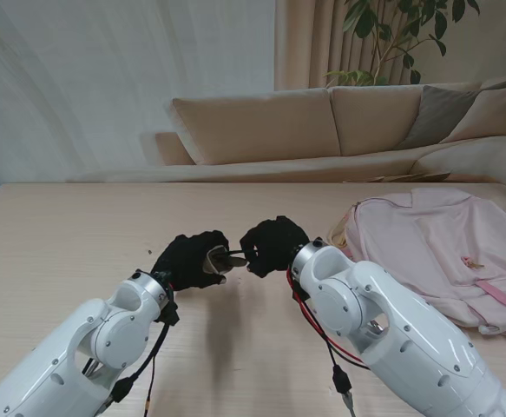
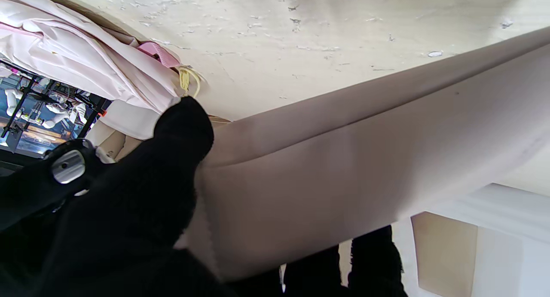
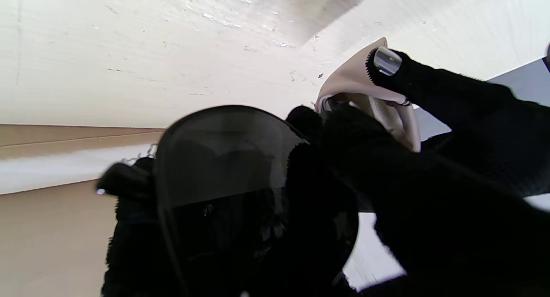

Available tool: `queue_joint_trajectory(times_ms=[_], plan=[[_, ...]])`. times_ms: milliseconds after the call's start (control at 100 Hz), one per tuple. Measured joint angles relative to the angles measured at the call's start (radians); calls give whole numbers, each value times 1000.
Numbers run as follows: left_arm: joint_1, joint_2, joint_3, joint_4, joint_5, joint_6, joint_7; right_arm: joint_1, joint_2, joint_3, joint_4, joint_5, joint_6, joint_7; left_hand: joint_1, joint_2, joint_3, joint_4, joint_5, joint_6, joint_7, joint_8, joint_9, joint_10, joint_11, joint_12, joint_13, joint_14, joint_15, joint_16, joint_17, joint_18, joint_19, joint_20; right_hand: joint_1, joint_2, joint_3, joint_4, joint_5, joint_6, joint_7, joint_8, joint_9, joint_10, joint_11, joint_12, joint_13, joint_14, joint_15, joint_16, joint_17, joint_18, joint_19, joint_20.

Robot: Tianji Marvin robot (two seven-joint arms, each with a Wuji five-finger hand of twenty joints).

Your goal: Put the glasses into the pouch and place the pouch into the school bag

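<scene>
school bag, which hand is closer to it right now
Right. The right hand holds the glasses just left of the pink school bag. The left hand, shut on the pouch, is farther left, beyond the right hand.

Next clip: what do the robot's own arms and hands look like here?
Both arms, left arm and right arm, have glossy white rounded shells with silver joint rings. The left hand and right hand wear fuzzy black gloves; silver metal fingertip caps peek through. Black cables hang beside the left arm; red and black cables run beside the right arm to a connector.
</scene>
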Motion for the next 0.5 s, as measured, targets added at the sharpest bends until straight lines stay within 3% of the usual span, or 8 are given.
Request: queue_joint_trajectory(times_ms=[170,370,500], plan=[[-6,3,4,-10,-1,4,-43,18,4,-18,-2,-16,17,23,0,0,0,0,0,0,0,0,0,0,0,0,0,0,0,0,-2,0,0,0,0,0,0,0,0,-1,0,0,0,0,0,0,0,0,0,0,4,-2,0,0],[-8,5,8,-15,10,6,-43,45,6,-52,-7,-37,95,52,0,0,0,0,0,0,0,0,0,0,0,0,0,0,0,0,-2,1,0,0,0,0,0,0,0,-8,-1,0,0,0,0,0,0,0,0,0,12,-10,0,0],[-9,7,12,-18,11,12,-47,63,7,-69,-8,-38,101,69,0,0,0,0,0,0,0,0,0,0,0,0,0,0,0,0,-2,1,0,0,0,0,0,0,0,-8,-1,0,0,0,0,0,0,0,0,0,12,-10,0,0]])
